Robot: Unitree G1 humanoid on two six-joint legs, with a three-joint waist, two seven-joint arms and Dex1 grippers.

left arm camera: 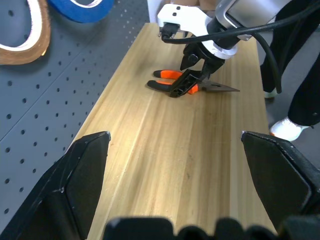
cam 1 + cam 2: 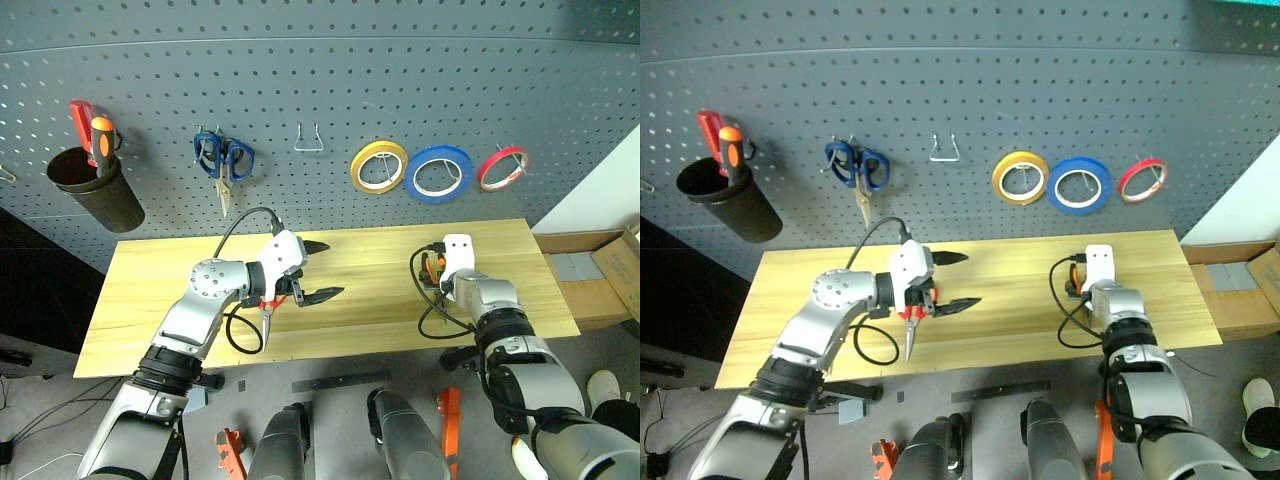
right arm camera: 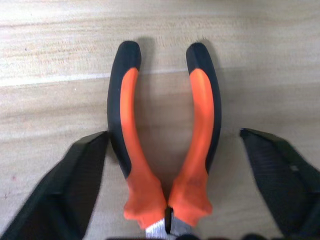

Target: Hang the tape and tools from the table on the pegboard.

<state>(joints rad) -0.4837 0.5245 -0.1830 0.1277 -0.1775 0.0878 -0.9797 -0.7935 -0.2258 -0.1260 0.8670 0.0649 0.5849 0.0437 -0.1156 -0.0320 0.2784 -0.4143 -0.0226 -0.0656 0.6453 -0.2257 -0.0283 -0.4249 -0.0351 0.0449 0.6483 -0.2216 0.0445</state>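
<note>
The floor [image 2: 330, 385] under everything is smooth and grey. A pale white wall [image 2: 605, 190] stands off to the right side. Brown cardboard boxes [image 2: 590, 275] sit low beside it. Thin black cables [image 2: 30, 400] lie on the floor at left.

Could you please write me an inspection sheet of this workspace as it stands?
Surface: table, light wood, dry.
Job's things: pliers and red-handled scissors lie on the table; red tape hangs on the pegboard; blue-handled screwdriver not seen.
Clutter: blue-handled scissors, yellow roll, blue roll and a cup of screwdrivers on the pegboard.
Grippers: left gripper open above the scissors; right gripper open, straddling the pliers' handles.
Cables: black wrist cable loops over the table.
Surroundings: cardboard box beside the table; a person's shoe.
</note>
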